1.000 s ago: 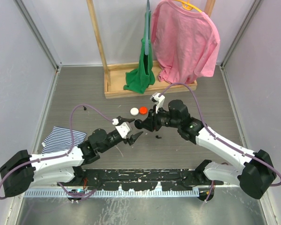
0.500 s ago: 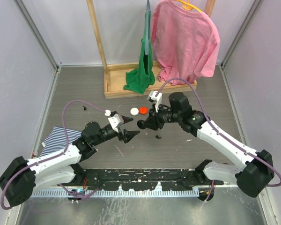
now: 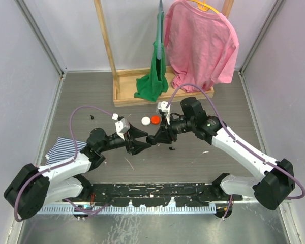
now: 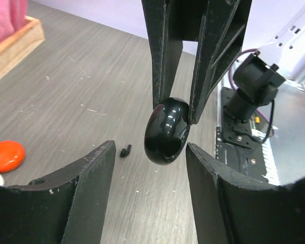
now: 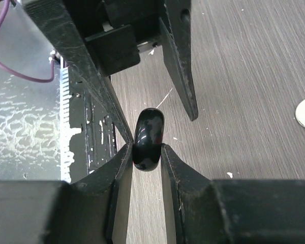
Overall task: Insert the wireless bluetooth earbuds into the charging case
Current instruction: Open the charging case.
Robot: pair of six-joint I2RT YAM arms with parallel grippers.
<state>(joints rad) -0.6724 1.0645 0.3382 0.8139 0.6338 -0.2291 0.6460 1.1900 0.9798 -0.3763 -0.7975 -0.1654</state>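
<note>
The right gripper (image 5: 146, 148) pinches the one black case (image 4: 165, 133) narrowly by its flat sides, near the middle of the table (image 3: 91, 101). The left gripper (image 4: 150, 147) is partly open, its two fingers flanking the case without clamping it. One black earbud (image 3: 171, 148) lies on the table just right of them. Farther off lie two discs, a white disc (image 3: 145, 121) and a red disc (image 3: 155, 120).
</note>
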